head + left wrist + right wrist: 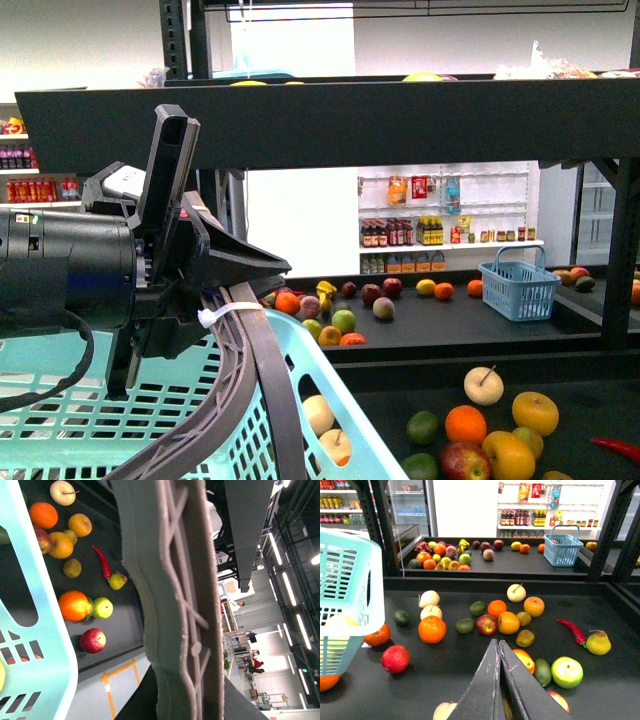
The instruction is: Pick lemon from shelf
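Right fingers (487, 685): pressed together along their whole length with nothing between them. They hang over the near tier of the shelf (495, 583), tips aimed toward its back.

Left fingers (170, 160): black, set at the dark handle (262, 385) of the teal basket (340, 405). A white tie (225, 315) wraps the handle right there. They clamp the handle. In the left wrist view the ribbed handle (180, 605) fills the middle.

Lemon axis: the lemon (516, 545) looks slightly wider than tall, so its long axis seems to run side to side across the robot's view. It is too small to tell which end is which.

Lemon look: plain bright yellow and smooth, with no marks visible. It is close in size to the orange (524, 548) next to it.

Lemon place: on the dark tray of the back tier, lying low on the surface. In the front view the lemon (426, 287) sits just beside the orange (444, 291) on its right. Dark red fruits (392, 287) lie to its left and the blue basket (518, 290) is further right.

Lemon against the fingers: well apart, beyond the right fingertips and a little right of their line. The near tier's scattered fruit and a black rim lie between.

Top tier: a yellow crown (423, 76) peeks over the deep front rim (400, 125). Its kind cannot be told.
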Action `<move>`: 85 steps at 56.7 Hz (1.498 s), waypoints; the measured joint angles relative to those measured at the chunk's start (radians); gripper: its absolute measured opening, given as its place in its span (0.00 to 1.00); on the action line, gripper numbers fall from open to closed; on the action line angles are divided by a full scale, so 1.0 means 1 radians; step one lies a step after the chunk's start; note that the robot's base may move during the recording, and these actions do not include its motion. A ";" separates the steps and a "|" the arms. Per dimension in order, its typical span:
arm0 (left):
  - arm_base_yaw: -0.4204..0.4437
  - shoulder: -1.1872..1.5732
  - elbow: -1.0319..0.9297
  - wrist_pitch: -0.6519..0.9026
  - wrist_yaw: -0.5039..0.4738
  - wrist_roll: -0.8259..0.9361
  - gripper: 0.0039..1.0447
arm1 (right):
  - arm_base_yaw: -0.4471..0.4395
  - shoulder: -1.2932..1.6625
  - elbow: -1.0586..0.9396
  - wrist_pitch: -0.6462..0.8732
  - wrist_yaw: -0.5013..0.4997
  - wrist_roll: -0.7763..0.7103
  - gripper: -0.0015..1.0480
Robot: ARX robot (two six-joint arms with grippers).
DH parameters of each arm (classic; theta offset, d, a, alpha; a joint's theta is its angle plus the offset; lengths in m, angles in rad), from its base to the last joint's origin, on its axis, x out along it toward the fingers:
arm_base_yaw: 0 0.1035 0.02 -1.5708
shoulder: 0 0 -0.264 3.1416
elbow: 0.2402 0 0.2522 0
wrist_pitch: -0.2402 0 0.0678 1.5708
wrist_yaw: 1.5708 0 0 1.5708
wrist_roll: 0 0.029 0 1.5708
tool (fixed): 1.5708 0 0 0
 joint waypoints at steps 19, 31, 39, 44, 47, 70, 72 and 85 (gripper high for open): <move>0.000 0.000 0.000 0.000 0.000 0.000 0.08 | 0.000 0.000 0.000 0.000 0.000 0.000 0.37; 0.000 0.000 0.000 0.000 0.000 0.000 0.08 | 0.000 0.000 0.000 0.000 0.000 0.000 0.68; 0.006 0.000 -0.022 0.095 -0.196 -0.087 0.08 | 0.000 0.000 0.000 0.000 0.000 0.000 0.89; 0.050 0.005 -0.022 0.145 -0.269 -0.137 0.08 | 0.000 0.000 0.000 0.000 0.000 0.000 0.93; 0.085 0.015 -0.021 0.195 -0.302 -0.159 0.08 | 0.000 0.000 0.000 0.000 0.001 0.000 0.93; 0.434 0.180 0.050 0.606 -0.531 -0.474 0.08 | 0.000 -0.001 0.000 0.000 0.000 0.000 0.93; 0.465 0.195 0.056 0.636 -0.547 -0.506 0.08 | 0.000 -0.001 0.000 0.000 0.000 0.000 0.93; 0.608 0.272 0.065 0.742 -0.577 -0.561 0.07 | 0.000 -0.001 0.000 0.000 0.000 0.000 0.93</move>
